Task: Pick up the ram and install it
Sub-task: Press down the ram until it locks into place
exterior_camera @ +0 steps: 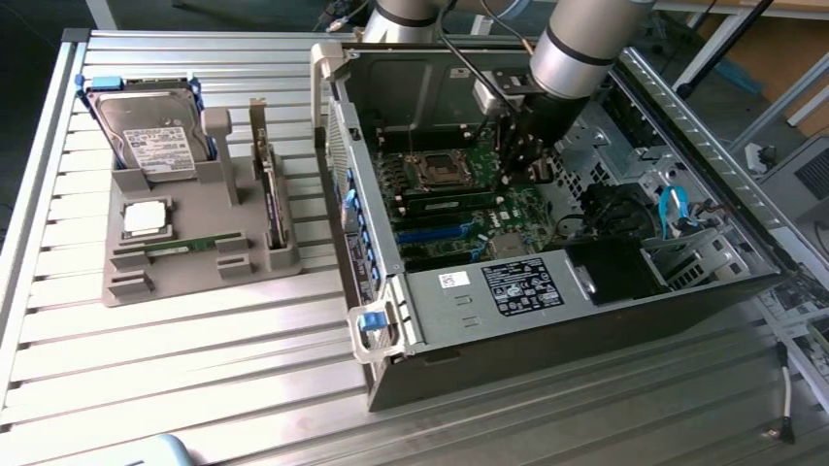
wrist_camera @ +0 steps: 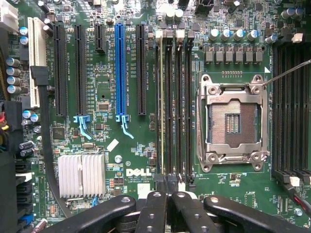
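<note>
1. The gripper (wrist_camera: pixel 165 206) is down inside the open computer case (exterior_camera: pixel 388 320), low over the motherboard. Its jaws are pressed together, and I can see nothing between them.
2. The ram (wrist_camera: pixel 161 107) is right off the fingertips. It stands on edge in the outermost of the black memory slots (wrist_camera: pixel 177 107), on the side toward the blue expansion slot (wrist_camera: pixel 120 73). From above it shows as one thin pale line.
3. Its long axis runs straight away from the jaws, along the slot. The near end sits just beside the fingertips and the far end reaches the white latches. From across the room, the ram (exterior_camera: pixel 447 205) is a dark green strip beside the processor socket (exterior_camera: pixel 432 170), and the gripper (exterior_camera: pixel 531 170) is close by its end. I'd judge it seated or nearly so, though I can't tell whether the latches have caught.
4. Around it, the neighbouring slots look vacant. The open socket (wrist_camera: pixel 232 121) lies on the other side of the slot bank, and a finned heatsink (wrist_camera: pixel 81 174) sits off toward the expansion slots. Nothing stands over the stick.
5. Farther off, outside the case, a grey tray (exterior_camera: pixel 194 282) holds a hard drive (exterior_camera: pixel 149 136), a square processor chip (exterior_camera: pixel 146 217), an upright expansion card (exterior_camera: pixel 272 204) and a second thin green stick (exterior_camera: pixel 188 245). All of these are well apart from the arm (exterior_camera: pixel 577 44).
</note>
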